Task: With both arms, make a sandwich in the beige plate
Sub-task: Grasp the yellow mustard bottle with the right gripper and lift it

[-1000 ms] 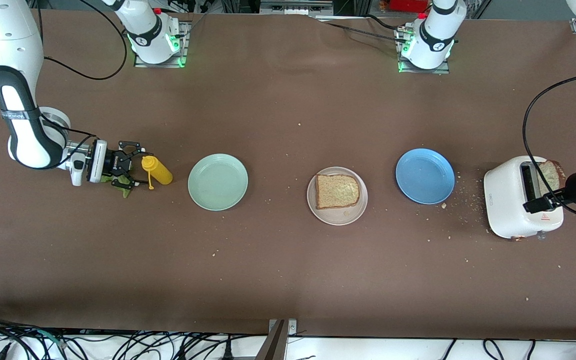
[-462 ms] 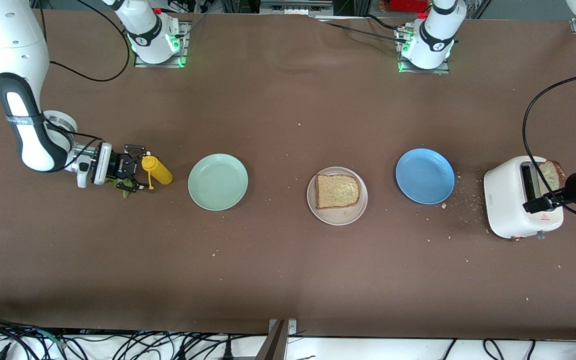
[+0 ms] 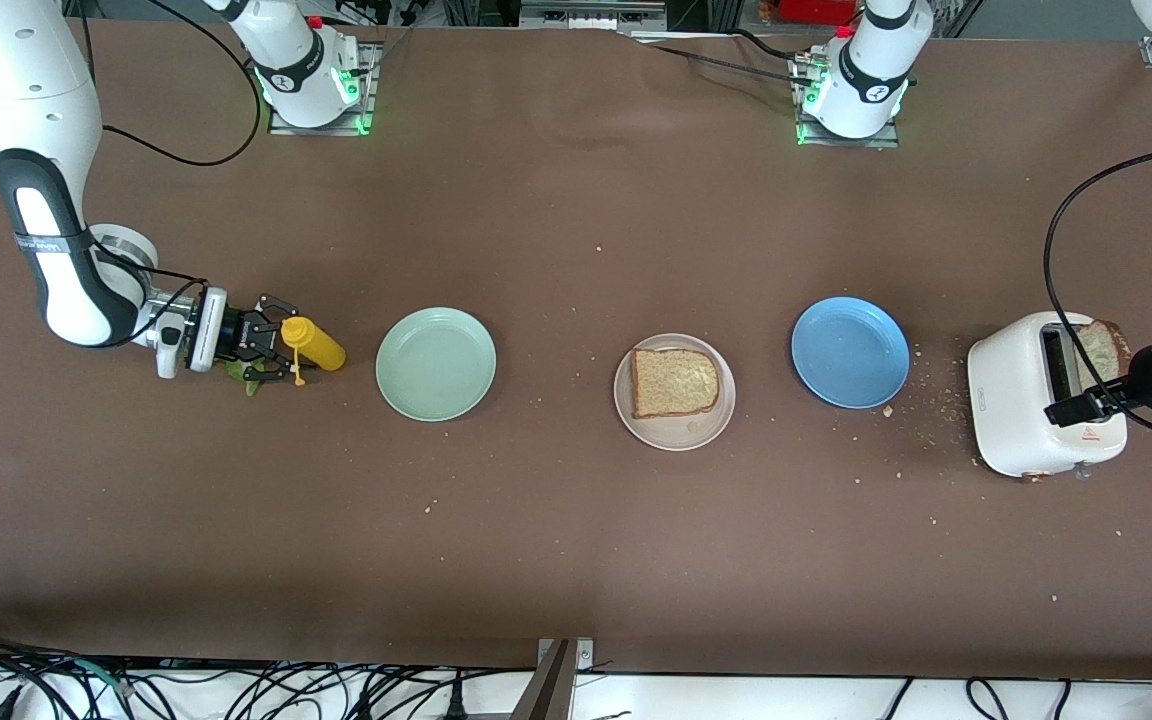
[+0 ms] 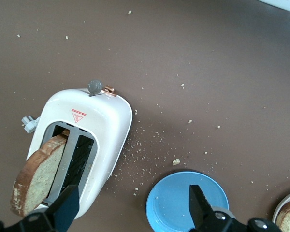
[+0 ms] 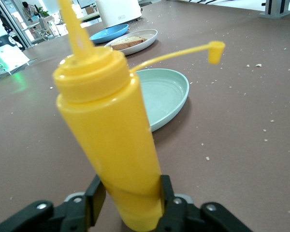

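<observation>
One slice of toasted bread (image 3: 674, 382) lies on the beige plate (image 3: 706, 428) in the middle of the table. A second slice (image 3: 1101, 348) sticks up from the white toaster (image 3: 1016, 410) at the left arm's end. My left gripper (image 4: 133, 198) hangs open over the toaster's edge, with the slice (image 4: 38, 176) beside one finger. At the right arm's end, my right gripper (image 3: 281, 350) is closing around the lower part of a yellow squeeze bottle (image 5: 111, 140). A green lettuce leaf (image 3: 248, 378) peeks out on the table under that gripper.
A mint-green plate (image 3: 436, 363) sits between the yellow bottle and the beige plate. A blue plate (image 3: 850, 352) lies between the beige plate and the toaster. Crumbs are scattered around the toaster. The bottle's cap (image 5: 215, 51) dangles open on its strap.
My right gripper has slid toward the yellow bottle and its fingers are closing around it. The left arm has not moved.
</observation>
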